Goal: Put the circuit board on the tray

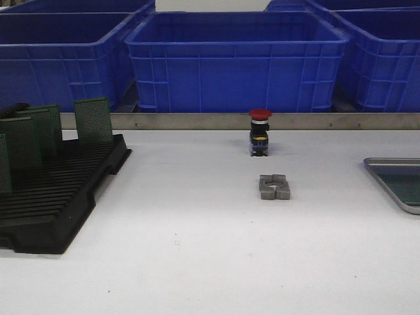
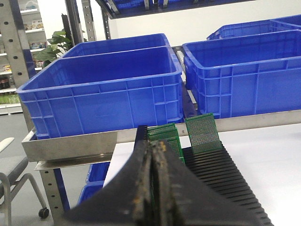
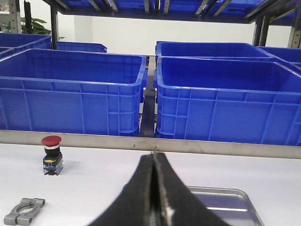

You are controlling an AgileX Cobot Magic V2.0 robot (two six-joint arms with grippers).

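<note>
Tray [image 1: 392, 176] cut off at the table's right edge, contents unclear; both arms' fingers [image 2: 153, 188] [image 3: 154, 197] pressed together, empty.

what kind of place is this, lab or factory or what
Probably a factory or electronics assembly workstation: blue plastic crates line a metal shelf behind the table, green circuit boards stand in a black slotted rack, and a red emergency-stop button sits nearby.

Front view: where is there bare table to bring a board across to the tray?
Bare table lies between the black rack and the metal clamp, and along the near edge up to the tray. Mid-table is crowded: clamp and red button.
</note>
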